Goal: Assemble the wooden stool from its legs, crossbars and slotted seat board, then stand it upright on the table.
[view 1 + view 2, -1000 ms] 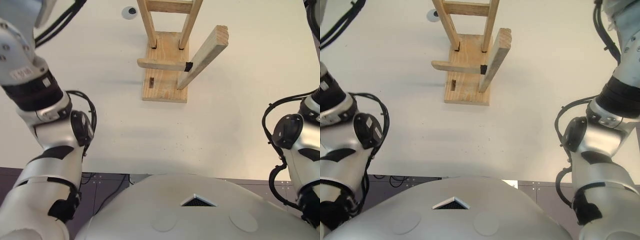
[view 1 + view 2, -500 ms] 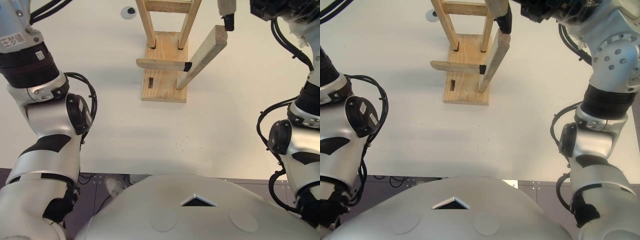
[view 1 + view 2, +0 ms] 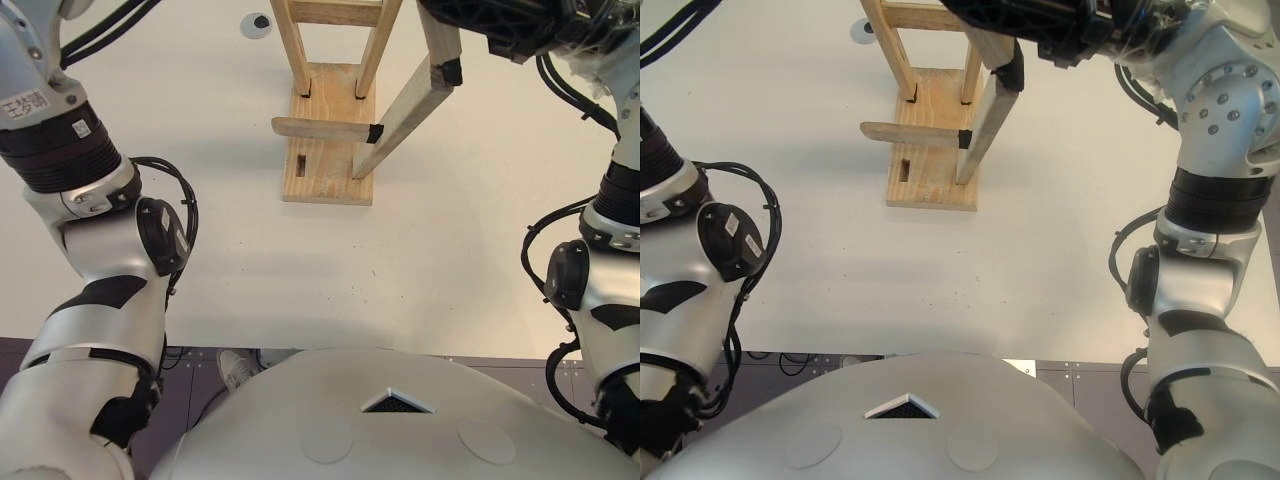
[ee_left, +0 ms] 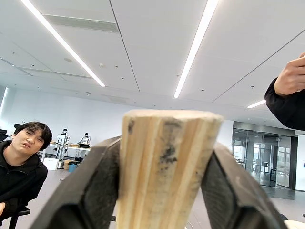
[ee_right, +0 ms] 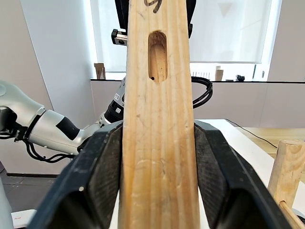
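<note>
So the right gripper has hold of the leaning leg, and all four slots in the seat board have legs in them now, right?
Not all four. The right gripper holds a separate leg, not the leaning one, and the seat board has legs in only three slots. The near left slot is empty, as the left eye view shows.

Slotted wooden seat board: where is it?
Eye views: the seat board lies flat on the white table, centre, under two upright wooden legs and the tilted leg.
</note>
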{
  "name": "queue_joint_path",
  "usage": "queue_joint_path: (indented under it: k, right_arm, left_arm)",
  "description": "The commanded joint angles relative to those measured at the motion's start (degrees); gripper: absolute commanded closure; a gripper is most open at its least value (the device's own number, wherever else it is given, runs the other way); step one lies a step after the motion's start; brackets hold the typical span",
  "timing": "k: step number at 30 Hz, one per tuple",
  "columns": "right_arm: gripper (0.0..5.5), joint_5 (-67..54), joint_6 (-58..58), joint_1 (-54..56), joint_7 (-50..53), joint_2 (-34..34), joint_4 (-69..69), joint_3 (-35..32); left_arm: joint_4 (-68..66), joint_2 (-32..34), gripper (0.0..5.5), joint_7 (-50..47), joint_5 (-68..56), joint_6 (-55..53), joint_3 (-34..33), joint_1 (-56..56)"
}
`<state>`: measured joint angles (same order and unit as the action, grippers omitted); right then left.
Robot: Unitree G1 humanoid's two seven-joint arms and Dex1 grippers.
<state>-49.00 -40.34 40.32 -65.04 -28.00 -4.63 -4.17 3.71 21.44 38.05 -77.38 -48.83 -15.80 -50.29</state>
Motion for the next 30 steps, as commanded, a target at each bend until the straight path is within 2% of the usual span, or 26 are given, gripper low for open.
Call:
queue_joint_path:
  k: [1,7,8,14,17,19,24,30]
  right_arm:
    - [3.48,-0.3,-0.7,2.4,-0.4,-0.7,0.3,0.1]
    - [3.48,0.4,-1.4,2.0,0.0,-0.3,0.8,0.8]
    - [3.11,0.7,-1.6,2.3,0.4,-0.2,1.1,1.0]
    - [2.2,1.4,-2.3,4.1,0.3,-0.4,3.7,1.9]
    - [1.76,2.1,-2.6,4.2,-1.0,-1.7,4.7,2.6]
    - [1.31,4.5,-2.4,4.3,-2.2,-3.2,6.1,3.7]
    - [1.26,8.8,-2.5,0.8,-4.6,-6.3,6.4,6.9]
    - [1.26,9.3,-5.9,0.6,-8.4,-9.0,6.6,8.7]
  left_arm:
    - [0.0,-0.2,3.29,0.5,0.6,0.1,0.1,0.0]
    - [-0.9,-1.2,3.34,0.6,2.8,2.4,-0.1,0.8]
    - [-1.1,-1.3,3.35,0.6,3.2,3.0,-0.3,0.7]
    - [-3.6,-0.2,3.47,0.8,4.6,6.3,-3.7,-0.8]
    - [-5.7,2.4,3.47,1.1,5.0,7.0,-6.4,-1.9]
    - [-7.9,6.4,3.49,2.3,5.4,6.4,-8.5,-2.6]
    - [-12.3,17.2,3.49,6.3,8.5,4.6,-12.1,-0.3]
    - [-12.6,20.8,3.49,11.0,14.7,6.7,-10.8,4.6]
